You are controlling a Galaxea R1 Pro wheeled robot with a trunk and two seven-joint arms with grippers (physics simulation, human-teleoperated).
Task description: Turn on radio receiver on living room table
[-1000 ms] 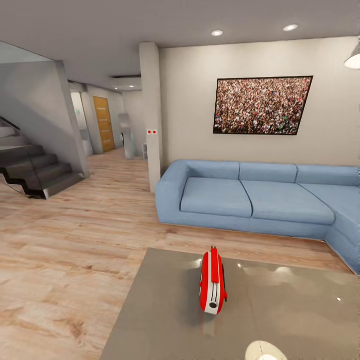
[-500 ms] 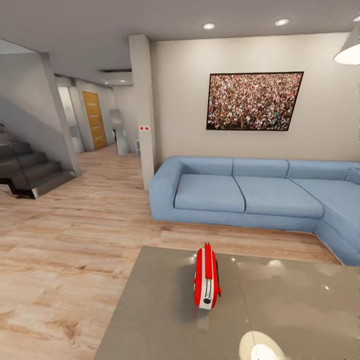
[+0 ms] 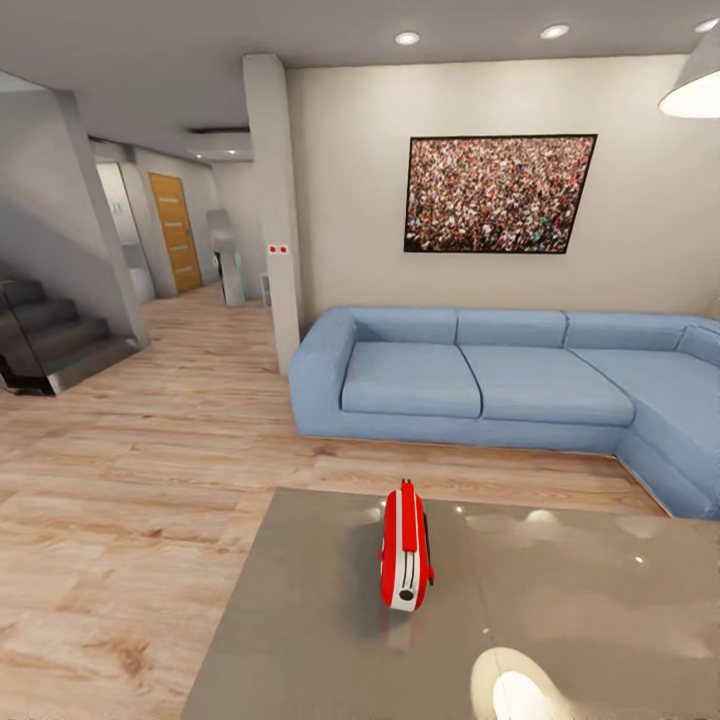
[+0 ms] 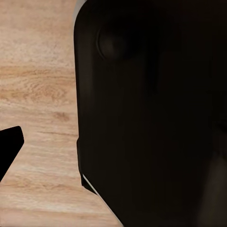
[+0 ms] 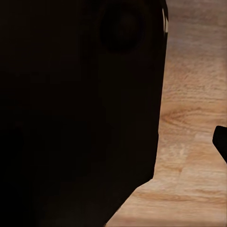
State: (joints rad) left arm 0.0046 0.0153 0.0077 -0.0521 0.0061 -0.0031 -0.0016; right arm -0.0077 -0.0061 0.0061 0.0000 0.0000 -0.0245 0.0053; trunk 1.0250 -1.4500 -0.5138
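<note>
The red radio receiver (image 3: 405, 550) with white stripes stands upright on the glossy grey-taupe table (image 3: 300, 640), near its far left part, narrow end toward me. Its dial face is turned away from my view. Around it lies the living room with a light wood floor (image 3: 130, 470). In the left wrist view a dark fingertip (image 4: 9, 146) pokes in at the edge over wood floor, beside a large black part of my body (image 4: 151, 113). The right wrist view has a similar dark fingertip (image 5: 221, 142) and black bulk (image 5: 75, 113).
A blue sectional sofa (image 3: 480, 380) stands beyond the table under a framed crowd picture (image 3: 497, 194). A pillar (image 3: 272, 200) rises left of the sofa; stairs (image 3: 50, 340) and a hallway with a wooden door (image 3: 175, 232) lie far left. A pendant lamp (image 3: 695, 90) hangs top right.
The whole head view has shifted, so the camera moved: sofa, pillar and radio slid left and slightly up in the picture. The radio stands unmoved on the table.
</note>
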